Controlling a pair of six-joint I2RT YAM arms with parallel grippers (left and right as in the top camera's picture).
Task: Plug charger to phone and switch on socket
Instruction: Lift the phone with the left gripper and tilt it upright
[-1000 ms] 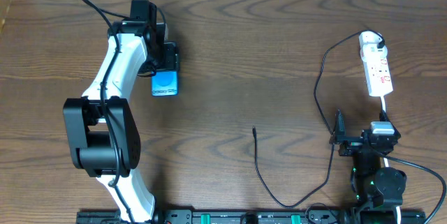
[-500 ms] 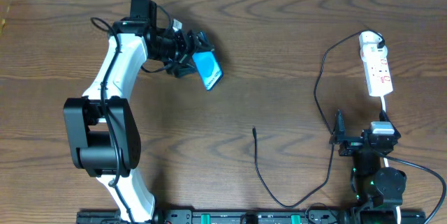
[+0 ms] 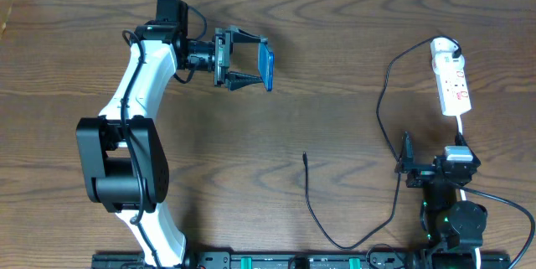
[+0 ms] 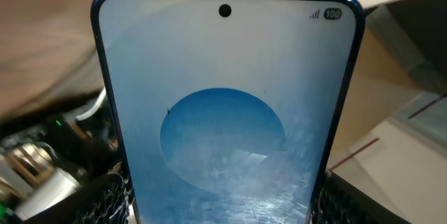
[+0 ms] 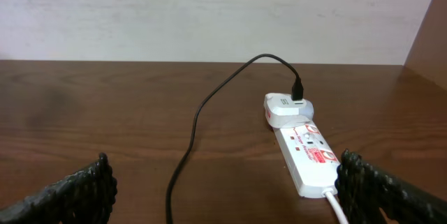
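Gripper on my left arm (image 3: pixel 255 65) is clamping the phone (image 3: pixel 265 66) by its lower end and holding it off the table (image 3: pixel 335 18). In the left wrist view the fingers (image 4: pixel 115 199) are pressing both long edges and the phone (image 4: pixel 223 112) is filling the frame, screen toward the camera, punch-hole end pointing away from the fingers. The bottom edge is sitting down between the fingers, hidden. From overhead the phone is showing edge-on, its long axis standing upright, across the gripper's reach.

Right gripper (image 3: pixel 408 160) is idling low near my base with its fingers (image 5: pixel 70 196) wide apart, holding nothing and looking at the socket (image 5: pixel 307 154).

Charger (image 3: pixel 379 110) is lying loose on the table. Its white plug is already sitting in the socket's far end (image 3: pixel 452 80). The cable (image 5: pixel 198 116) is looping back past the right gripper, and the connector tip (image 3: pixel 305 158) is resting bare mid-table.

Key relation: the tip is lying to the right of the phone and closer to my base, well apart from it, roughly between the two grippers and about as near one as the other. I'm judging the right arm is the one to fetch it, being free. The tip's last stretch is running straight away from my base, crosswise to the phone's axis, so one of them needs turning. The hidden bottom edge may be blocked by my own fingers.

Switch state on the socket: can't tell from here.
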